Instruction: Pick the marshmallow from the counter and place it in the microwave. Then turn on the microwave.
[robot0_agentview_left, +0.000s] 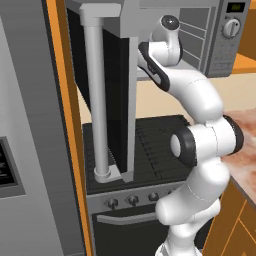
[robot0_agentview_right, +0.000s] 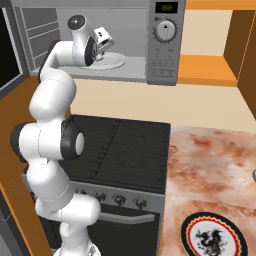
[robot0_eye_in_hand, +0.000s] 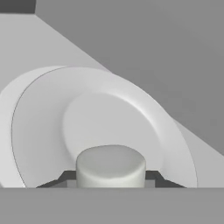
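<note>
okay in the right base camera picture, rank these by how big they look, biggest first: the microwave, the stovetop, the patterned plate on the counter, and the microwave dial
1. Stovetop, the widest dark area.
2. Microwave, though its left side is cut off by the frame, so first place is unsure.
3. Patterned plate, near the camera and partly cropped.
4. Microwave dial, clearly smallest.

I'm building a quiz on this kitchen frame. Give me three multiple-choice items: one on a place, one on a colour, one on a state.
1. Where is the tool?
A. inside the silver-grey microwave
B. over the black stovetop
C. over the mottled counter

2. What colour is the round plate in the microwave?
A. black
B. white
C. orange

3. How is the microwave's dark glass door?
A. shut
B. missing
C. swung open

Answers: 1 A, the right base view shows the hand within the cavity. 2 B, the hand view shows it white beneath the stubby off-white marshmallow. 3 C, the left base view shows it standing out, handle forward.
</note>
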